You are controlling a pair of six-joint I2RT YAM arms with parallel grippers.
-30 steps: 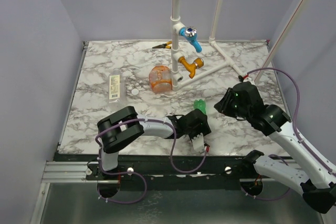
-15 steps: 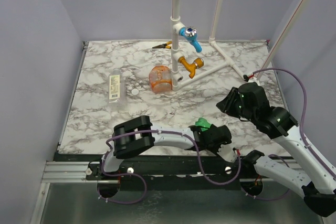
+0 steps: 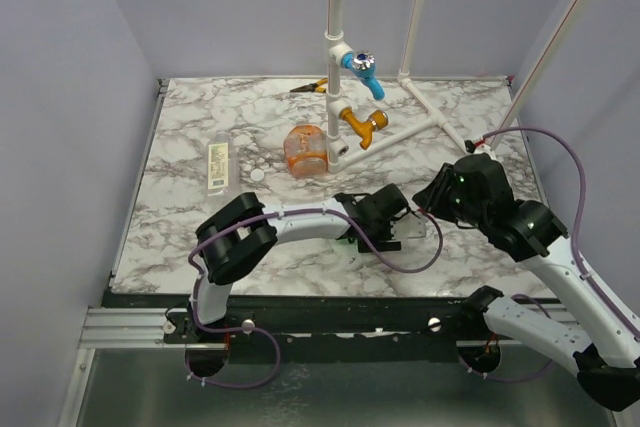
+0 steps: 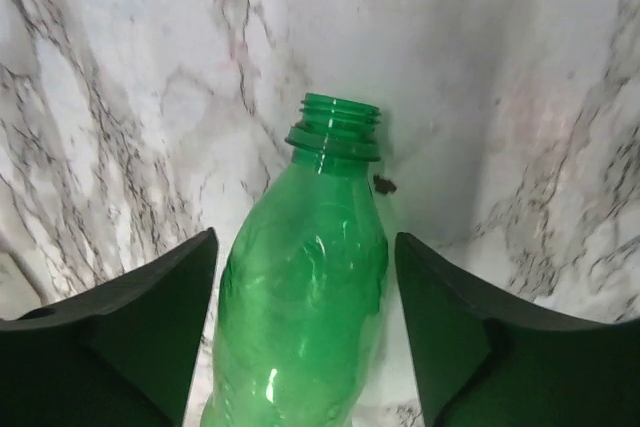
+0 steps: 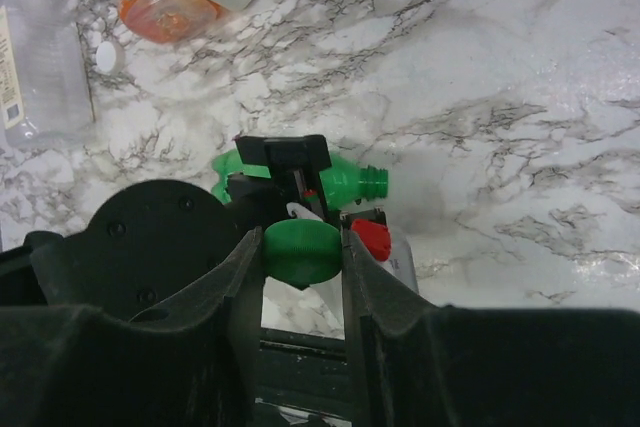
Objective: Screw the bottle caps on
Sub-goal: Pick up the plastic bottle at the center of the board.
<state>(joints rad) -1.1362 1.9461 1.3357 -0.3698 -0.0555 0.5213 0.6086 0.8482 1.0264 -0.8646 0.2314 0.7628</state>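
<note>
The left gripper [image 4: 305, 241] is stretched across to the lower middle of the marble table [image 3: 200, 227], a little right of centre in the overhead view. Its fingers stand apart, one on each side of the slim green bottle [image 4: 305, 292], and a thin sliver of marble shows on either side. From the left wrist view the bottle's threaded neck points to the top of the frame, open, with nothing screwed onto it. In the right wrist view the same bottle lies on its side at mid-frame, mouth toward the right. Just right of it in the overhead view hangs the right gripper [image 5: 298, 237], pinched tight on the dark green cap [image 5: 300, 255], which sits low in the centre of that wrist view, near the bottle's mouth but clear of it. Further up the table, left of centre, the orange bottle [image 3: 305, 150] is right up against the foot of the white pipe frame [image 3: 335, 42]. The white cap [image 3: 258, 175] sits loose on the marble between the orange bottle and the clear bottle [image 3: 218, 167], which lies flat over at the left. A blue tap [image 3: 362, 69] and an orange tap [image 3: 362, 125] stick out of the pipe.
</note>
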